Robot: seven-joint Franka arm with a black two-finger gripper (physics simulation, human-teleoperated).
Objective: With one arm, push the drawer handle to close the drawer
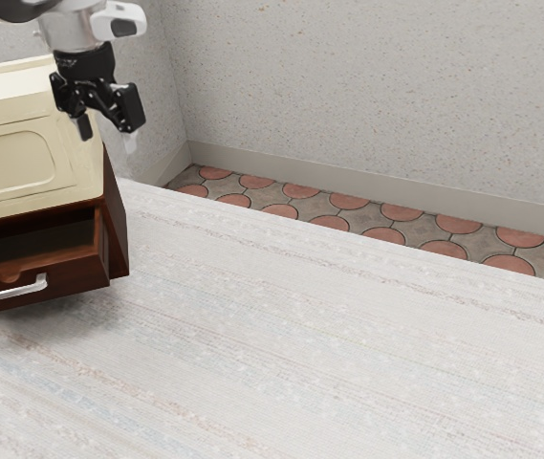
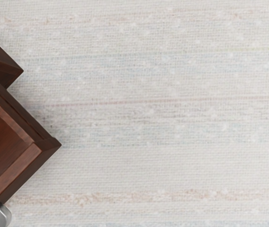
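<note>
Pincer hangs, fingers spread apart, near the cabinet at the exterior view's left; the drawer juts out on the cabinet's near side; its front bears a silver handle. Pale cloth stretches right.

The widest free way runs over the striped tabletop, from beside the cabinet toward the exterior view's right, where a hand could travel low. The gripper hangs near the cabinet's end, its fingers apart, and the wrist view offers room to come down past the furniture's corners onto the cloth. The cabinet blocks passage toward the exterior view's left, and its pulled-out drawer juts from beneath the cream body as a low obstacle. The handle protrudes farther from the drawer's front, with open tabletop before it; the wall bounds the far side
</note>
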